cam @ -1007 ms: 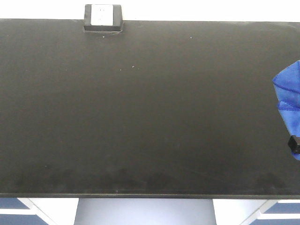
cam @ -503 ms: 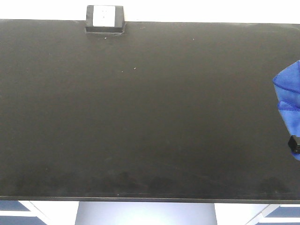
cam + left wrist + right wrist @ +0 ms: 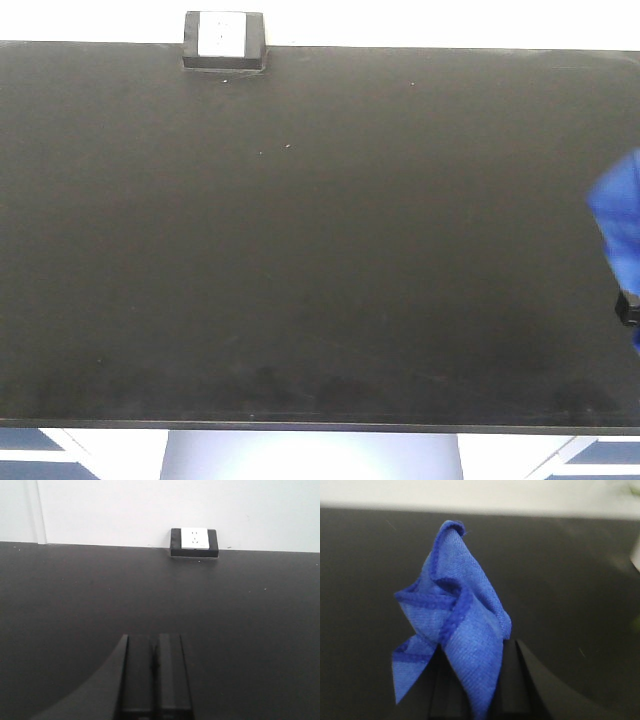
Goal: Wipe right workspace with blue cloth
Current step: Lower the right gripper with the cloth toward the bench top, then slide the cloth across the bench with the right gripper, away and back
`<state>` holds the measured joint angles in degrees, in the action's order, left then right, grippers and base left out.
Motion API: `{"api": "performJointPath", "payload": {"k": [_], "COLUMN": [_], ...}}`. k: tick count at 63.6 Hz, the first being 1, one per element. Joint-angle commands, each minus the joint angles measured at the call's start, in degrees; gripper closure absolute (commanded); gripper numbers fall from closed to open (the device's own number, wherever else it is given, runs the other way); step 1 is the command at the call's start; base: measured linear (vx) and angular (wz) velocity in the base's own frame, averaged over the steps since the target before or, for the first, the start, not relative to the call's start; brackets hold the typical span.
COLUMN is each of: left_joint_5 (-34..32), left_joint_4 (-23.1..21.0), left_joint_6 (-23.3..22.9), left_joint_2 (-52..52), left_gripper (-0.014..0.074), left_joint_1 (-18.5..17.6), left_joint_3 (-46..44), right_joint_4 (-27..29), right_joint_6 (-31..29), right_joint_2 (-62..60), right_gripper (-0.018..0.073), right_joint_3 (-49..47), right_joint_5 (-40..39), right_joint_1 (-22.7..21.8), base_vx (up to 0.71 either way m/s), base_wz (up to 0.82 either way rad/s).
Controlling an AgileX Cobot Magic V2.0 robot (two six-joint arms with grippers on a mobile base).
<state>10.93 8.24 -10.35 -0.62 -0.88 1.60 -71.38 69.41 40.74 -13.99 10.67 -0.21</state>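
The blue cloth is bunched and pinched between the black fingers of my right gripper, which is shut on it above the black table. In the front view the cloth shows blurred at the right edge, with a black fingertip just below it. My left gripper is shut and empty, its two fingers pressed together, hovering over the table's left part; it does not show in the front view.
The black tabletop fills the front view. A black box with a white socket stands at its far edge against the white wall, also seen from the left wrist. The table's near edge runs along the bottom.
The blue cloth has shifted right and now looks blurred, with less of it inside the front view. The camera view shifted slightly between the oldest frame and the later ones.
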Motion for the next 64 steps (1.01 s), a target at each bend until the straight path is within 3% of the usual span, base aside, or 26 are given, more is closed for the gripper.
{"api": "performJointPath", "payload": {"k": [1,17,24,33,44,50,64], "left_joint_5": [-4.67,-4.67,-4.67,-4.67,-4.67,-4.67,-4.67], "left_joint_4": [0.05,0.05,0.05,0.05,0.05,0.05,0.05], "left_joint_6": [-0.49,-0.49,-0.49,-0.49,-0.49,-0.49,-0.49], "left_joint_2": [-0.90,-0.90,-0.90,-0.90,-0.90,-0.90,-0.90], "left_gripper": [0.0602,0.0602,0.0602,0.0602,0.0602,0.0602,0.0602], "left_joint_1": [0.28,0.28,0.28,0.28,0.28,0.28,0.28], "left_joint_3": [1.78,1.78,1.78,1.78,1.78,1.78,1.78], "right_joint_4": [-0.85,-2.91,-3.78,-1.41,5.84,11.90,28.53], "right_joint_6": [-0.37,-0.44,-0.36,0.13,0.03,-2.17,-15.09], "right_joint_2": [5.95,24.95,34.30,44.22,51.33,53.18,56.58], "right_gripper": [0.0559,0.0559,0.0559,0.0559,0.0555,0.0546,0.0511], "right_joint_3": [-1.79,-1.96,-2.38,-5.77,-11.23,-13.62,-21.64], "right_joint_5": [2.15,-12.93,-15.65,-19.46,-34.82,-37.02,-33.12], "right_joint_1": [-0.23,-0.23,-0.23,-0.12,0.25,3.46,20.08], "base_vx": [0.00,0.00,0.00,0.00,0.00,0.00,0.00], "base_wz": [0.00,0.00,0.00,0.00,0.00,0.00,0.00]}}
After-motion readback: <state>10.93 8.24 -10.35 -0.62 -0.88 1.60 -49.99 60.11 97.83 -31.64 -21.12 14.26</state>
